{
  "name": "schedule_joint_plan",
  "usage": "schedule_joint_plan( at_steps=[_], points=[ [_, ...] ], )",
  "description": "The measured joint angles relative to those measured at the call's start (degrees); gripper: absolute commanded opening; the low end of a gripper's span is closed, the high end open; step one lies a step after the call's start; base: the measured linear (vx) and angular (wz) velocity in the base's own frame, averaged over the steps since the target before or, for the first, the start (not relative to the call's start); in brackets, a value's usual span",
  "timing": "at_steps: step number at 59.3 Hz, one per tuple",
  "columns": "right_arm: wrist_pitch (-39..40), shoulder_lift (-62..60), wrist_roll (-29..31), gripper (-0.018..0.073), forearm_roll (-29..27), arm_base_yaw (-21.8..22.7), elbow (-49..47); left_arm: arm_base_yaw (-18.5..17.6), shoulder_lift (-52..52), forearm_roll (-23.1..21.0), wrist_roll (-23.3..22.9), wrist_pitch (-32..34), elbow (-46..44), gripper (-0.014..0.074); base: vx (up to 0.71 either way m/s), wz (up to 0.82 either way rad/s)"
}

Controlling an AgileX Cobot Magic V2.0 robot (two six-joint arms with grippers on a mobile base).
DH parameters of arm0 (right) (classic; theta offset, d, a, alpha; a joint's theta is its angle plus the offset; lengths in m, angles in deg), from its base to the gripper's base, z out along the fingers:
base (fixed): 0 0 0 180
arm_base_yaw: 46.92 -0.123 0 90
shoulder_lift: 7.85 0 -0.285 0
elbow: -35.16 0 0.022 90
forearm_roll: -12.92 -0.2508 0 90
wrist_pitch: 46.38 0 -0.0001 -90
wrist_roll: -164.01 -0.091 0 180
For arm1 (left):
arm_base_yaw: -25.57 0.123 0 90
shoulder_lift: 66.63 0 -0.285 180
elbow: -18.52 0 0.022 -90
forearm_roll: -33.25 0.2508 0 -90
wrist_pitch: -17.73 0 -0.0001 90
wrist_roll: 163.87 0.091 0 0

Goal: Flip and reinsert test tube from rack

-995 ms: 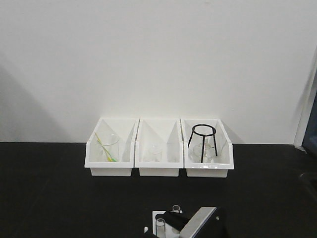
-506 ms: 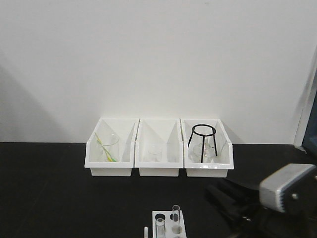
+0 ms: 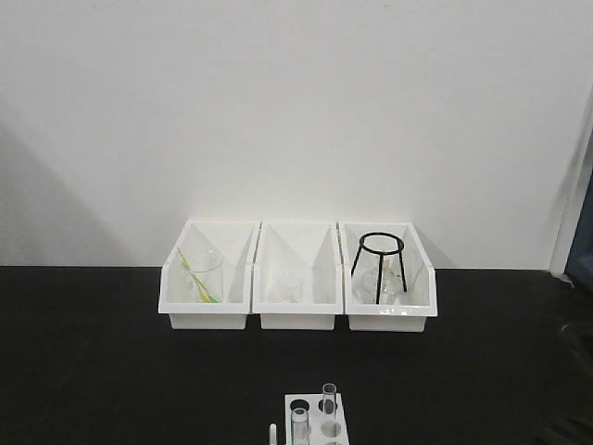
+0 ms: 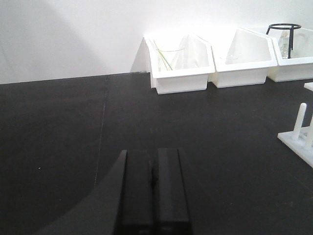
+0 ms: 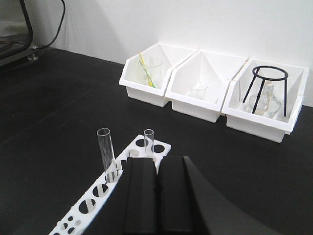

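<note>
**Q:** Where is the test tube located relative to the fingers, and how is its long axis set?

**A:** The test tube (image 5: 104,152) is seated upright in the rack (image 5: 100,193), long axis vertical, open rim up; it is seen just left of and beyond the right gripper (image 5: 154,183), whose fingers are pressed together and hold nothing; a second tube (image 5: 148,141) is set farther along the rack. The left gripper (image 4: 152,178) is likewise closed and empty, well apart to the left; only the rack's edge and its peg (image 4: 299,121) are shown at its right. The right arm is judged the nearer.

**Q:** What is held in the containers?

**A:** On the far side of the black surface (image 3: 111,371), the left bin (image 3: 206,278) holds a beaker with a yellow-green stick; the middle bin (image 3: 296,281) a small glass; the right bin (image 3: 387,278) a black tripod ring and glassware.
</note>
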Motion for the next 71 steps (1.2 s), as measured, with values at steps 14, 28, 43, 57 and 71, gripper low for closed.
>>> schedule_joint_plan(
  at_steps=[14, 28, 43, 57, 71],
  points=[
    [-0.39, -0.36, 0.00, -0.0013, 0.00, 0.00, 0.00, 0.00, 0.00, 0.00, 0.00, 0.00, 0.00, -0.0006, 0.00, 0.00],
    [0.21, -2.10, 0.39, -0.0013, -0.06, 0.91, 1.56, 0.00, 0.00, 0.00, 0.00, 0.00, 0.00, -0.0006, 0.00, 0.00],
    [11.27, -15.90, 0.65, -0.0013, -3.33, 22.42, 19.22, 0.00, 0.00, 0.00, 0.00, 0.00, 0.00, -0.0006, 0.00, 0.00],
    [13.17, -29.04, 0.69, -0.0013, -2.97, 34.89, 32.88, 0.00, 0.00, 0.00, 0.00, 0.00, 0.00, -0.0006, 0.00, 0.00],
    [9.73, -31.46, 0.69, -0.0013, -2.39, 35.48, 33.63, 0.00, 0.00, 0.00, 0.00, -0.02, 0.00, -0.0006, 0.00, 0.00]
  ],
)
